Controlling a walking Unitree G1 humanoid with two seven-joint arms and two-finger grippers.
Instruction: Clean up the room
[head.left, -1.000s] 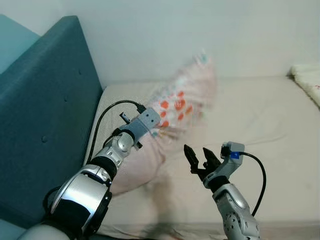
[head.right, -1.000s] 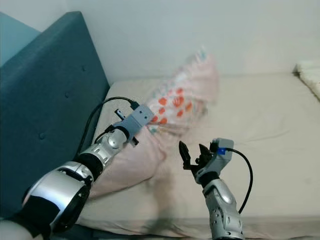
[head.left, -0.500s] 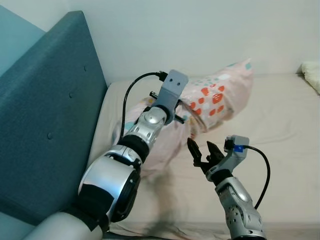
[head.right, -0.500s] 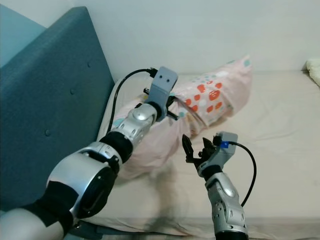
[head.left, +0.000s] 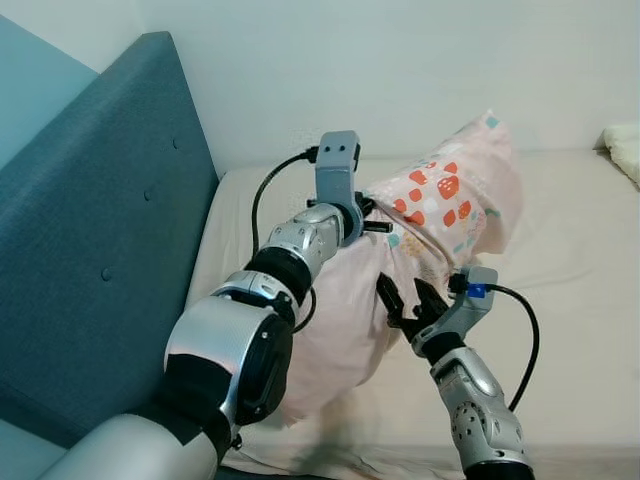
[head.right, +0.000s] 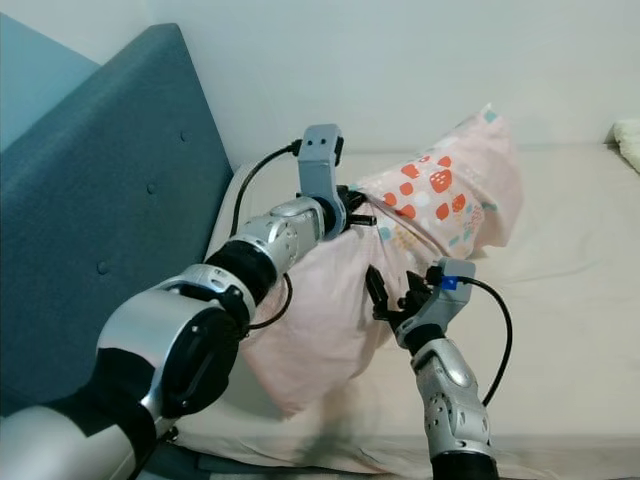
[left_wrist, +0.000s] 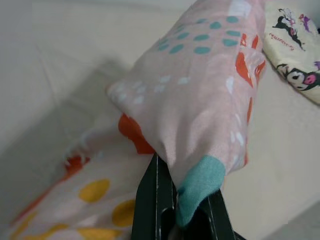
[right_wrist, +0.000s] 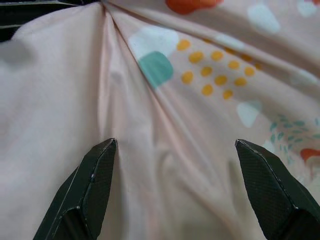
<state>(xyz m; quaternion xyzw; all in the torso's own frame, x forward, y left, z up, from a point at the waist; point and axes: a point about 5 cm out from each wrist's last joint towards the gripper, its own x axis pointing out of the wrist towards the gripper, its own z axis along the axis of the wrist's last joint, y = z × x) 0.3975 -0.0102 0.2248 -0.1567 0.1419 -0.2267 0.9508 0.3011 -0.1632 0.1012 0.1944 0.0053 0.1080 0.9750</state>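
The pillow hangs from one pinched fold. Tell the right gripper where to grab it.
Grab the loose pink cloth of the pillow just ahead of the open right gripper, coming straight in from the bed's near edge. The left gripper pinches an upper fold, so the cloth there hangs slack enough to bunch.

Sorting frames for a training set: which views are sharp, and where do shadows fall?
Left eye view: sharp, evenly lit; soft shadow under the pillow. Left wrist view: left gripper fingers close and soft-edged. Right wrist view: crisp fabric, dark upper corner.
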